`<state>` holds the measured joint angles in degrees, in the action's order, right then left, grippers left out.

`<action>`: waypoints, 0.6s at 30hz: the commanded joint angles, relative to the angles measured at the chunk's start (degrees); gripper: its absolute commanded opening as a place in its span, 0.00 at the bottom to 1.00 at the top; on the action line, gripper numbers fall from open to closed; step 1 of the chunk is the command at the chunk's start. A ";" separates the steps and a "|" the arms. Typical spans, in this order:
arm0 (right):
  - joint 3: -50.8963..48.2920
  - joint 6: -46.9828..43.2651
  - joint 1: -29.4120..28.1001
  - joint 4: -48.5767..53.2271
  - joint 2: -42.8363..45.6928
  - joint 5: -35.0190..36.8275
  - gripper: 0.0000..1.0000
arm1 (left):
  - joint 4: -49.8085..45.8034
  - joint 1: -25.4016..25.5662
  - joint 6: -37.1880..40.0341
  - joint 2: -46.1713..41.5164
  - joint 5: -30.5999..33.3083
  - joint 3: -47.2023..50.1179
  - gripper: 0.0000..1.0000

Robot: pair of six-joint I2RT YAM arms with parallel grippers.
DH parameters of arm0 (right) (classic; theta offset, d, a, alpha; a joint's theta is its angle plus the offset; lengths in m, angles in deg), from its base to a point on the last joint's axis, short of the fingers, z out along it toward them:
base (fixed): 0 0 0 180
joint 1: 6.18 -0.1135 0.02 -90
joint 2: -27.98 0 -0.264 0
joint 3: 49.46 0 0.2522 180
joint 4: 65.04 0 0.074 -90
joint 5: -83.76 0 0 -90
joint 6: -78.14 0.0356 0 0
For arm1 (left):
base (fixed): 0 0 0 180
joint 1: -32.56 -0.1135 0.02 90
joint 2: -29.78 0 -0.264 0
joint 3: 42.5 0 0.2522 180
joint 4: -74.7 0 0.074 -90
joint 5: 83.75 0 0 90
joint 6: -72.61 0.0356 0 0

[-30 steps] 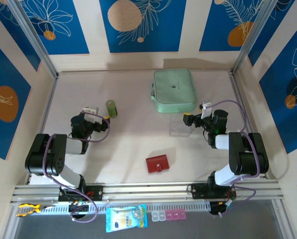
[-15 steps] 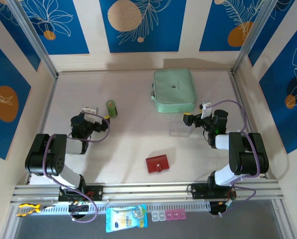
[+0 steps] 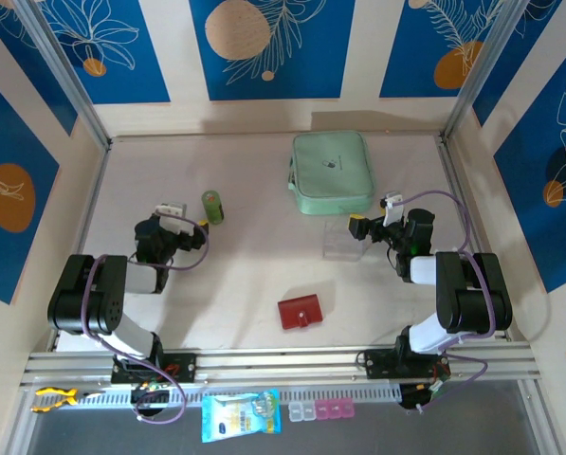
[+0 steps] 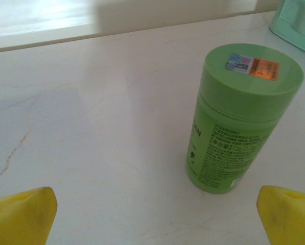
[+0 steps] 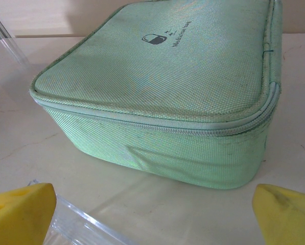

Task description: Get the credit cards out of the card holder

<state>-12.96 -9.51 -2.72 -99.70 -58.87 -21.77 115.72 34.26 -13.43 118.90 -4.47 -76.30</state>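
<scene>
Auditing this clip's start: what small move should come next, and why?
Probably turn the right gripper toward the red wallet: it lies closed near the front edge, while both open grippers face away, the left gripper at the green bottle, the right at the mint pouch.

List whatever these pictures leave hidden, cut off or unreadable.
- Top view: the card holder lies closed; its cover hides whatever is inside.
- Left wrist view: the green bottle has label print too small to read.
- Right wrist view: the mint pouch is zipped, contents hidden; top edge cuts its far side.
- Right wrist view: the clear box is cut off by the bottom edge.
</scene>
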 commanded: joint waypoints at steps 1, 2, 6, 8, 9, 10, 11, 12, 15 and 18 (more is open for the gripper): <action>-0.59 -0.50 0.27 -0.76 -0.01 -1.34 0.99 | -0.08 -0.79 -0.98 0.53 1.40 -0.92 1.00; -0.74 -0.59 0.23 -1.01 0.01 -1.27 0.99 | 0.03 -0.81 -0.98 0.44 1.61 -0.85 1.00; -0.34 -0.97 -0.45 1.24 1.55 0.56 0.99 | 1.27 -0.80 -1.74 -0.99 3.75 0.25 1.00; -0.43 -0.85 -1.14 1.51 2.28 2.74 0.99 | -0.69 -0.77 -2.11 -3.17 4.71 0.21 1.00; -0.49 -0.90 -1.57 1.75 2.64 3.87 0.99 | -1.98 -0.68 -2.04 -4.21 5.12 0.02 1.00; -0.11 -1.23 -1.94 3.46 3.54 4.40 0.99 | -3.19 -0.64 -2.03 -5.56 5.48 -0.09 1.00; 0.89 -1.29 -2.25 6.84 4.95 4.73 0.99 | -5.13 -0.64 -2.11 -7.07 5.85 -0.33 1.00; 2.17 -1.31 -2.47 10.08 6.03 5.32 0.99 | -6.77 -0.56 -2.20 -8.30 6.34 -0.59 1.00; 5.77 -0.35 -2.93 18.51 8.49 7.19 0.99 | -12.47 -0.51 -3.04 -11.22 8.42 -2.28 1.00; 8.58 1.25 -3.43 26.16 10.43 9.94 1.00 | -20.11 -0.46 -4.99 -13.59 10.54 -5.21 1.00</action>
<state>-7.34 -9.47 -5.65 -83.64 -50.74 -15.48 103.86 34.17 -16.09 107.32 3.05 -78.46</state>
